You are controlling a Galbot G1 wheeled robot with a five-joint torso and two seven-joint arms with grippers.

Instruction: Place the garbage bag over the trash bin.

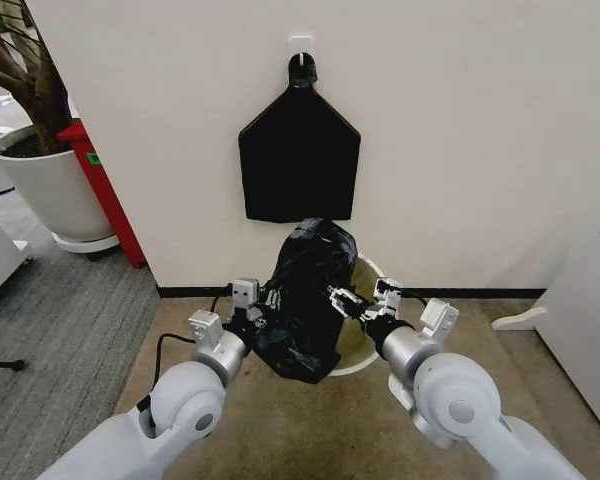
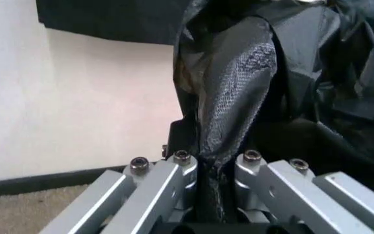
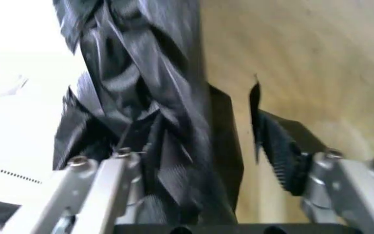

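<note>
The crinkled glossy black garbage bag [image 1: 305, 300] stands bunched up over the trash bin [image 1: 371, 272], whose white rim shows to the bag's right and below it. My left gripper [image 1: 264, 306] is at the bag's left side. In the left wrist view the left gripper [image 2: 216, 112] is shut on a fold of the garbage bag [image 2: 317, 73]. My right gripper [image 1: 356, 301] is at the bag's right side, over the bin. In the right wrist view the right gripper [image 3: 200, 112] is open: the garbage bag [image 3: 154, 122] lies against one finger, and the other ridged pad [image 3: 283, 151] stands apart from it.
A flat black bundle [image 1: 299, 160] hangs from a wall hook just above the bin. A large white plant pot [image 1: 45, 190] and a red panel [image 1: 105, 190] stand to the left. A white cabinet [image 1: 588, 320] is on the right. Tan carpet lies around the bin.
</note>
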